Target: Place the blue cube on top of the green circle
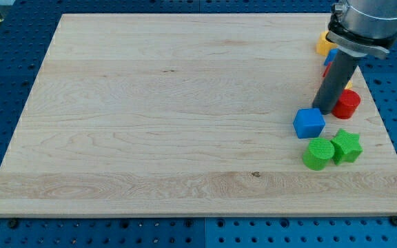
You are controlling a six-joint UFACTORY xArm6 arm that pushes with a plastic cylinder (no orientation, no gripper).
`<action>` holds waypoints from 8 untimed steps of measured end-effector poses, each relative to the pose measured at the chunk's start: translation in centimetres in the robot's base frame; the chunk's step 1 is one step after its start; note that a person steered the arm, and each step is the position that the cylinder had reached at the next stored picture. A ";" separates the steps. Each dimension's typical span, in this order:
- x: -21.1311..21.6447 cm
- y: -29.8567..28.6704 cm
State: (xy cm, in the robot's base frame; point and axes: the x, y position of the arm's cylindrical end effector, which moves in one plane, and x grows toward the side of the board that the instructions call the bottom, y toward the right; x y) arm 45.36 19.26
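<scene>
Far right of the wooden board [150,103]: my tip [320,110] sits just behind the blue cube [309,122], touching or nearly so. No hand on this rig, just a rod, so nothing is grasped. Green circle [318,153] lies just near-side of the cube, green star [347,146] touching its right. Red cylinder [348,103] sits right of the tip; yellow block [324,43] further back.

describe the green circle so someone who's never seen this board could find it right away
Start at the wooden board and go to its right side, near the view's bottom edge. Two green blocks touch there, below the blue cube. The green circle is the left one, a round cylinder, while the green star on its right has points.
</scene>
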 end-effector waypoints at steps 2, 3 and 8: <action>1.1 -0.6; 2.1 -0.7; 1.4 3.9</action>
